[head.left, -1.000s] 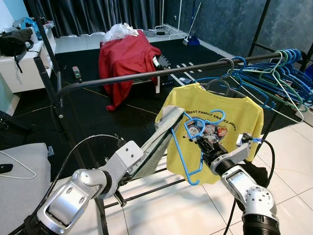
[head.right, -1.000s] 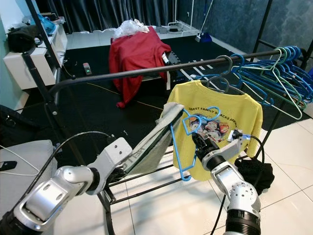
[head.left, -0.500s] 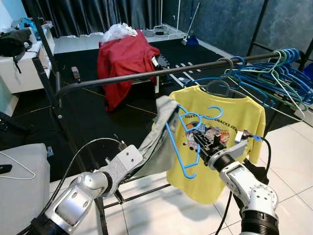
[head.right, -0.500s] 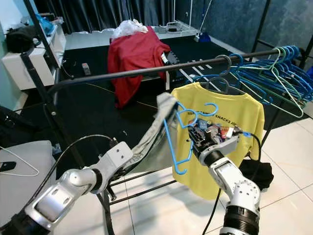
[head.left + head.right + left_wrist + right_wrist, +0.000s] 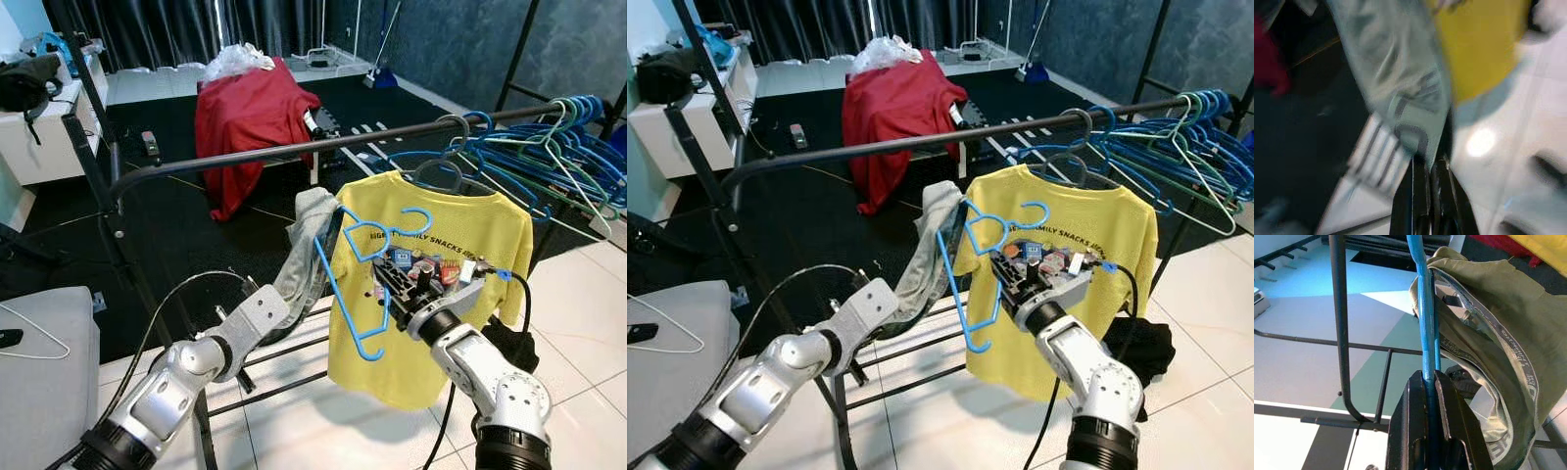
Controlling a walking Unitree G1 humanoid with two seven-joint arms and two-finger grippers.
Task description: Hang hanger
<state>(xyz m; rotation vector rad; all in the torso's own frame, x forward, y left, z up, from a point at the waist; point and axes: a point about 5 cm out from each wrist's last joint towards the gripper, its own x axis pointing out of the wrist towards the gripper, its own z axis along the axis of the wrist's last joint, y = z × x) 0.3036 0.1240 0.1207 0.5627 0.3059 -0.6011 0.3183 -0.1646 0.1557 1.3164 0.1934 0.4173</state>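
Note:
A blue plastic hanger hangs in front of the black clothes rail, below it, with its hook free in the air. My right gripper is shut on the hanger's bar, close in front of the yellow T-shirt. A grey-green garment is draped over the hanger's left end. My left gripper is shut on the garment's lower hem; that view is blurred. The T-shirt hangs from the rail on a grey hanger.
Several blue hangers crowd the rail's right end. Behind the rack a red cloth covers something on the dark floor. A white shelf stands at the far left, a grey cushion near left, a black bag under the T-shirt.
The right arm has carried the hanger and the garment's upper end slightly to the left and a little up, still in front of the yellow T-shirt. Both grips are unchanged.

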